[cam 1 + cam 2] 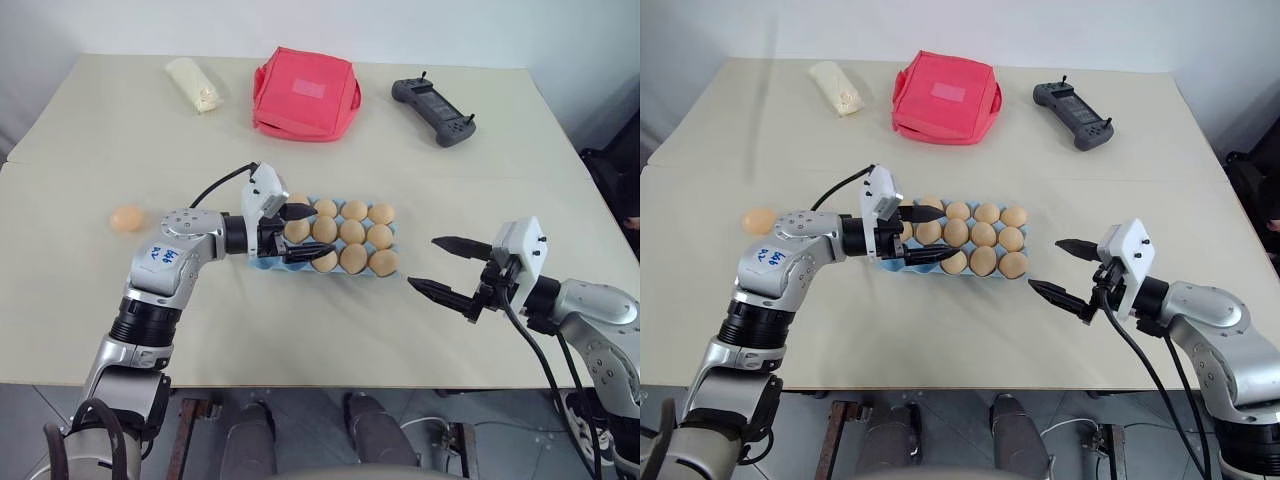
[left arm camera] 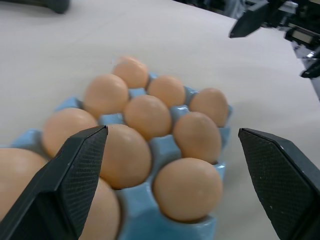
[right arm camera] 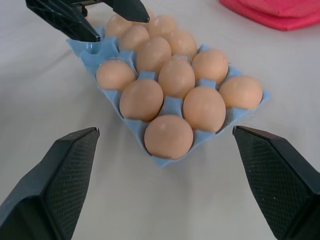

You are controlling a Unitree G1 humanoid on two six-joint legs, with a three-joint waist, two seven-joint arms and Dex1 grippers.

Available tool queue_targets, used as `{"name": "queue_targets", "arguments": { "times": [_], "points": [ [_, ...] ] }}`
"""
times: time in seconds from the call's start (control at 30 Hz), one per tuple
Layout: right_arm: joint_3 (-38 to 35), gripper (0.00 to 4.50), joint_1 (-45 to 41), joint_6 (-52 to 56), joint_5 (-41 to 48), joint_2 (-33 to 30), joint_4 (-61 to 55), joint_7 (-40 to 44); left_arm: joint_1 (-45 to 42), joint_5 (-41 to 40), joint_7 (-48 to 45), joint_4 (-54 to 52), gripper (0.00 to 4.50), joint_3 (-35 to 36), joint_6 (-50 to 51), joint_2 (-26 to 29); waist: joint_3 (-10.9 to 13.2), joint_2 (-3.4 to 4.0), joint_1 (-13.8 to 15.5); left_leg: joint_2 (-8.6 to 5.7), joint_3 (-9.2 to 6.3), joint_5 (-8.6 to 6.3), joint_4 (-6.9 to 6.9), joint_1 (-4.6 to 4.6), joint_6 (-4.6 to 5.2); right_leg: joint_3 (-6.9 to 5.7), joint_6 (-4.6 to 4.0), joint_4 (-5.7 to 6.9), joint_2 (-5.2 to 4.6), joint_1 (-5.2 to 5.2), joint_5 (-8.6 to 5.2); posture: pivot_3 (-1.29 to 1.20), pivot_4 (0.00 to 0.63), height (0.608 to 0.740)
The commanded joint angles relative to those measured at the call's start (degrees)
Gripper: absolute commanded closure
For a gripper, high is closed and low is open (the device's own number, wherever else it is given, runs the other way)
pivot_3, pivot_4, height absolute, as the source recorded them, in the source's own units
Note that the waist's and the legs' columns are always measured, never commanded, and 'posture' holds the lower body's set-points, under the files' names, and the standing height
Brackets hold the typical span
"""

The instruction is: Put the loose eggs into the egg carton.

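- The light blue moulded egg carton (image 1: 262,262) lies mid-worktop, most of its cups filled with light orange-tan eggs (image 1: 352,231); at least one cup at the end nearest the left arm looks empty in the right wrist view.
- One loose egg (image 1: 126,218) of the same orange-tan shell rests alone on the pale beige worktop (image 1: 330,330), well apart from the carton, beyond the left arm's elbow.
- The left gripper (image 1: 296,235) hovers over the carton's near-left end, its black jaws spread wide with nothing between them; an egg sits directly beneath.
- The right gripper (image 1: 446,267) waits off the carton's other end, jaws apart and empty, clear of the tray.
- Judged risk: the left jaws stand well above the seated eggs; a careless descent could nudge an egg from its cup or drag the light tray.
- Judged risk: the loose egg is round and unsupported; a glancing touch by the arm swinging back could send it rolling toward the worktop's left edge.
- Open room: bare surface lies in front of the carton and around the loose egg. The red fabric bag (image 1: 304,92), the pale cream wrapped lump (image 1: 196,84) and the dark grey handheld controller (image 1: 433,110) sit at the far side, out of the working path.
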Motion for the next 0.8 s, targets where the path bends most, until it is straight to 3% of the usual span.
{"name": "queue_targets", "arguments": {
  "times": [0.03,0.3,0.4,0.63,0.8],
  "points": [
    [-0.7,0.0,-0.8,-1.2,0.5,-0.2,0.0,1.1,2.3,-1.8,2.4,-5.2,0.05,5.9,2.0,3.3,0.0,0.0,-0.1,0.01,0.0,0.0,-0.02,0.0,0.0,0.0,0.0,0.0,0.0,0.0,0.0,0.0,0.15,0.74],
    [0.9,0.0,-2.9,-1.6,-0.1,-0.4,2.4,4.1,15.9,-4.1,7.3,-14.9,0.05,21.2,6.8,13.4,0.0,0.01,-0.2,0.05,0.02,-0.01,-0.05,0.0,-0.01,-0.01,-0.03,-0.02,0.01,-0.03,-0.02,0.0,0.15,0.74],
    [2.5,0.0,-4.9,-2.0,-0.8,-0.4,4.3,5.5,25.1,-4.3,7.7,-18.0,0.05,27.6,6.8,15.3,0.0,0.01,-0.3,0.04,0.02,-0.01,-0.03,0.01,0.0,-0.01,-0.05,-0.02,0.0,-0.02,-0.02,0.0,0.15,0.74],
    [5.3,0.0,-9.6,-3.1,-1.8,-0.2,8.9,8.9,40.7,-5.6,11.4,-23.0,0.05,41.2,5.5,13.1,0.0,-0.01,-0.4,0.05,0.05,-0.03,-0.05,0.04,0.01,-0.02,-0.67,-0.02,-0.04,-0.03,-0.34,0.0,0.15,0.74],
    [6.9,0.0,-12.4,-3.7,-2.6,0.1,11.6,10.7,45.4,-6.2,12.9,-23.6,0.05,45.6,4.3,12.3,0.0,-0.01,-0.4,0.05,0.05,-0.03,-0.04,0.05,0.01,-0.03,-0.93,-0.02,-0.05,-0.03,-0.46,0.0,0.15,0.74]
  ]
}}
